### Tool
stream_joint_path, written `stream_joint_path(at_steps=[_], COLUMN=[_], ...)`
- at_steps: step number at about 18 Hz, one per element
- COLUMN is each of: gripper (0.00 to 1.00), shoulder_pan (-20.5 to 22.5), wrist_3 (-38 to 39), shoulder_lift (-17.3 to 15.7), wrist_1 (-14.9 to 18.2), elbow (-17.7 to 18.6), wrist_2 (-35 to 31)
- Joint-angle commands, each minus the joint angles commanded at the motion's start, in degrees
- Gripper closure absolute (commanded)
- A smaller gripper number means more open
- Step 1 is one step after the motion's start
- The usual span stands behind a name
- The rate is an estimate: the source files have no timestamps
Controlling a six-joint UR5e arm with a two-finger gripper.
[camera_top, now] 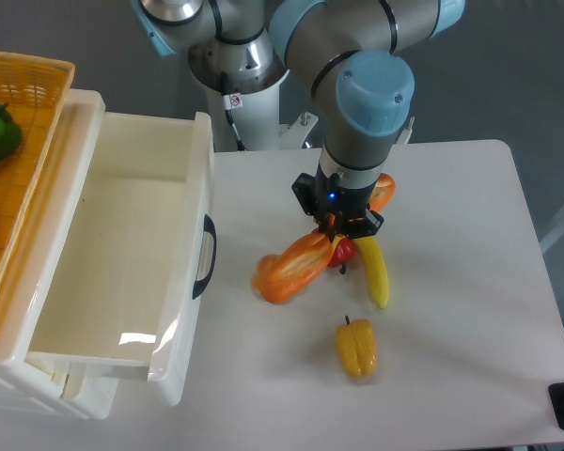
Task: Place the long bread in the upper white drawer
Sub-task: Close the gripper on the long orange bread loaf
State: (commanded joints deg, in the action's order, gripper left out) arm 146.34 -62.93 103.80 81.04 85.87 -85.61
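One end effector (336,225) is sitting over the long bread (293,267) on my feed, but I cannot tell whether its fingers are closing on the loaf. The bread is lying on the desk (461,282), touching a banana (374,271), right of the upper white drawer (122,282), which is standing open.

You cannot see the hand (343,228)'s fingers, masked by its wrist; the long bread (296,268) vanishes mid-length beneath it, and the basket (28,80) at ten o'clock runs off-frame.
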Motion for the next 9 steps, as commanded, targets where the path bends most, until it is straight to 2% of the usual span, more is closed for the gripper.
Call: stream_joint_path(at_steps=[2,9], gripper=[1.0,1.0], shoulder_pan=[-0.1,-0.1], wrist_3=[0.0,1.1], shoulder_lift=[-0.1,-0.1], wrist_1=[-0.2,0.1], elbow=[0.9,-0.3], wrist_2=[0.0,-0.2])
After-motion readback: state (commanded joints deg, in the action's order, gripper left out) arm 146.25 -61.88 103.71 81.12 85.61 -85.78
